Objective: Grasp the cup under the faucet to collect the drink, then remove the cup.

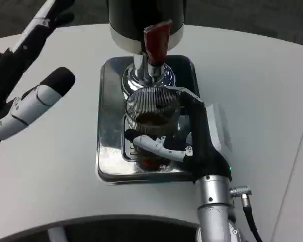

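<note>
A clear ribbed cup point(150, 113) with brown drink in it stands over the drip grate of the shiny metal tray point(109, 126). My right hand point(184, 136) grips the cup, with fingers point(154, 144) wrapped across its front. The cup's rim sits just in front of and below the dispenser's faucet point(147, 70) with its red lever point(156, 41). My left hand point(25, 85) hovers at the far left above the table, holding nothing, its fingers apart.
The dark dispenser body point(145, 20) rises at the back of the tray. White table point(252, 91) spreads to both sides. A black cable point(252, 224) hangs by my right wrist.
</note>
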Robot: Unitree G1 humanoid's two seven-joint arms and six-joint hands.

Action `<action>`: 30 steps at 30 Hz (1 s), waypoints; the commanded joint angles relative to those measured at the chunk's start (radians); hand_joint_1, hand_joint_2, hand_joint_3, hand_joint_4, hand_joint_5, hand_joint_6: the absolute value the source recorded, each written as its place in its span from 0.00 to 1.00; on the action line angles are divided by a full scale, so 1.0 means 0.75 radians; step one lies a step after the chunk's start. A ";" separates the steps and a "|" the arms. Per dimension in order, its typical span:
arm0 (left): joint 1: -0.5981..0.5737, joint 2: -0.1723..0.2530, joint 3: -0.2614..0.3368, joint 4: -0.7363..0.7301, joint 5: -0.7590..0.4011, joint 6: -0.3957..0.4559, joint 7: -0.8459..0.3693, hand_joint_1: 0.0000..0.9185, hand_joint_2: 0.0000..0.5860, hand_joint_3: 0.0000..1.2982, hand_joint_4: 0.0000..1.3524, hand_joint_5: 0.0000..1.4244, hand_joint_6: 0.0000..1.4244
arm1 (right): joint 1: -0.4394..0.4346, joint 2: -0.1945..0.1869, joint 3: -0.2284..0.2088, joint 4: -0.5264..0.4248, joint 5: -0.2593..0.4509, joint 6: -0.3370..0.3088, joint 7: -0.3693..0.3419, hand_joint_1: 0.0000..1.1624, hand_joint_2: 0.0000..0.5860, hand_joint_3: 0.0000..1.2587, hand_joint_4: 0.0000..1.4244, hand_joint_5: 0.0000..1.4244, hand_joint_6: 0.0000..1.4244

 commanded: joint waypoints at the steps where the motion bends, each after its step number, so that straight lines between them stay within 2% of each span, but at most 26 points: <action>1: 0.065 0.031 0.004 -0.045 0.036 0.017 -0.010 0.00 0.32 0.00 0.00 0.02 0.00 | 0.055 0.002 0.029 -0.123 -0.033 0.015 0.014 0.94 0.19 0.49 0.58 0.63 0.84; 5: 0.122 0.068 0.019 -0.095 0.169 -0.015 0.005 0.00 0.32 0.00 0.00 0.00 0.00 | 0.117 -0.015 0.057 -0.237 -0.061 0.059 0.068 0.94 0.19 0.49 0.58 0.63 0.84; 12: 0.305 0.121 0.016 -0.226 0.378 0.095 -0.012 0.00 0.29 0.00 0.00 0.00 0.00 | 0.246 -0.029 0.089 -0.384 -0.067 0.093 0.149 0.95 0.18 0.50 0.58 0.63 0.84; 13: 0.320 0.122 0.018 -0.243 0.393 0.117 -0.011 0.00 0.27 0.00 0.00 0.00 0.00 | 0.258 -0.030 0.089 -0.401 -0.065 0.098 0.157 0.95 0.18 0.50 0.58 0.63 0.85; 15: 0.390 0.112 0.024 -0.319 0.455 0.242 -0.019 0.00 0.27 0.00 0.00 0.00 0.00 | 0.278 -0.033 0.093 -0.434 -0.067 0.110 0.175 0.95 0.18 0.50 0.59 0.63 0.85; 17: 0.435 0.108 0.025 -0.372 0.502 0.320 -0.022 0.00 0.26 0.00 0.00 0.00 0.00 | 0.296 -0.034 0.094 -0.459 -0.066 0.119 0.186 0.95 0.17 0.50 0.59 0.64 0.86; 22: 0.531 0.100 0.014 -0.483 0.632 0.422 -0.009 0.00 0.19 0.00 0.00 0.00 0.00 | 0.326 -0.045 0.103 -0.514 -0.080 0.127 0.206 0.95 0.16 0.50 0.59 0.64 0.86; 25: 0.573 0.078 -0.009 -0.542 0.707 0.550 -0.028 0.00 0.15 0.00 0.00 0.00 0.00 | 0.358 -0.052 0.111 -0.561 -0.092 0.125 0.213 0.95 0.16 0.51 0.60 0.64 0.87; 30: 0.617 0.080 -0.065 -0.582 0.815 0.571 -0.005 0.00 0.12 0.00 0.00 0.00 0.00 | 0.389 -0.063 0.122 -0.617 -0.101 0.124 0.247 0.95 0.16 0.51 0.60 0.64 0.87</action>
